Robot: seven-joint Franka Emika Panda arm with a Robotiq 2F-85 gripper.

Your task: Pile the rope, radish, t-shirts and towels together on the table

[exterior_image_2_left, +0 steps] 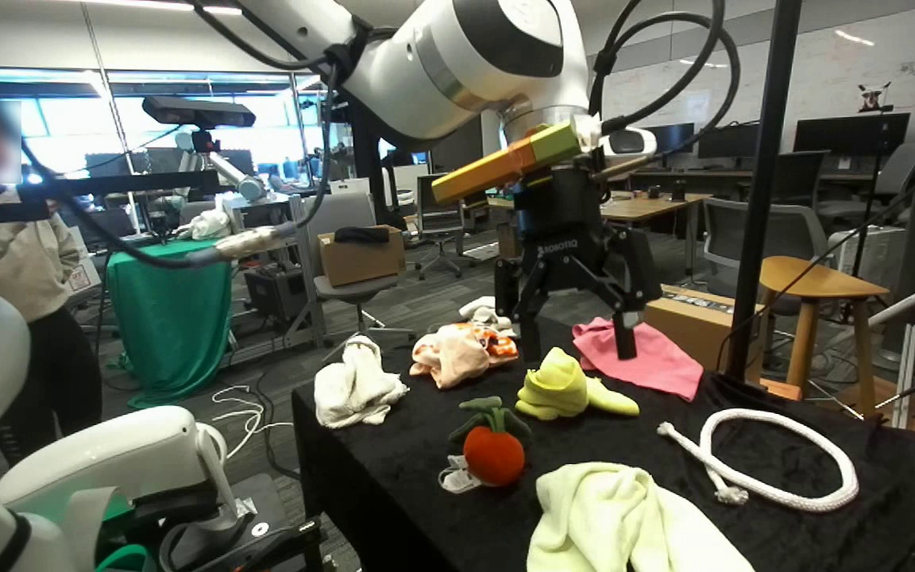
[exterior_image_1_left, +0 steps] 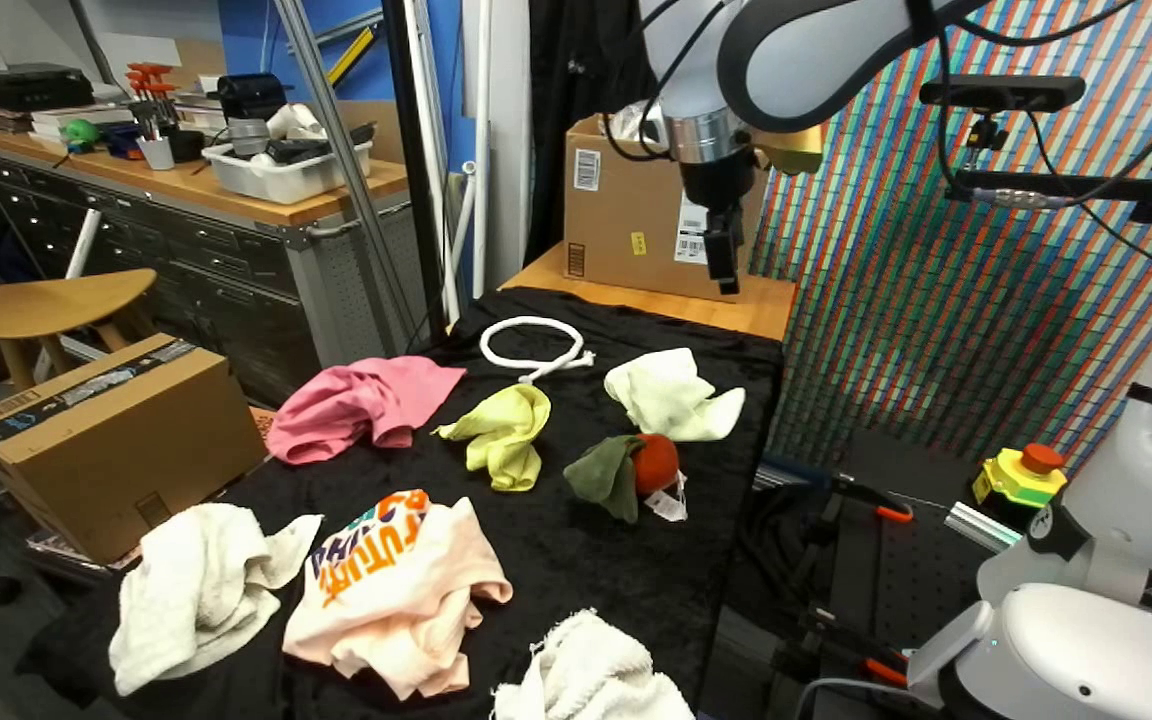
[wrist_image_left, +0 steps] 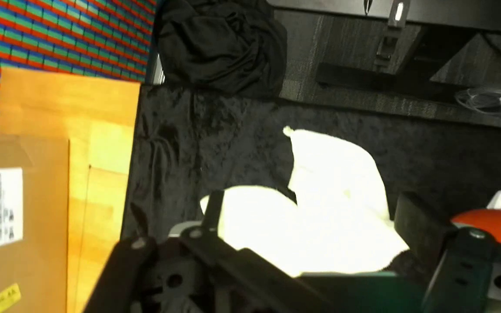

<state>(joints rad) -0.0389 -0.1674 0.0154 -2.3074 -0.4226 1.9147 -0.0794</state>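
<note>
Gripper [exterior_image_2_left: 579, 343] hangs, fingers spread, higher than the radish [exterior_image_1_left: 656, 463]

On the table [exterior_image_1_left: 626, 570], in an exterior view, the yellow cloth [exterior_image_1_left: 508, 432] lies left of the radish, pink cloth [exterior_image_1_left: 366, 405] farther left, rope [exterior_image_1_left: 554, 365] and pale cloth [exterior_image_1_left: 674, 397] behind the radish, printed t-shirt [exterior_image_1_left: 398, 590] and white towels [exterior_image_1_left: 591, 675] in front.

The white, rounded arm [exterior_image_2_left: 426, 87] at upper middle of an exterior view has a black joint cap [exterior_image_2_left: 509, 36], looping black cables [exterior_image_2_left: 718, 30], white ROBOTIQ lettering [exterior_image_2_left: 557, 247], black jaws.
</note>
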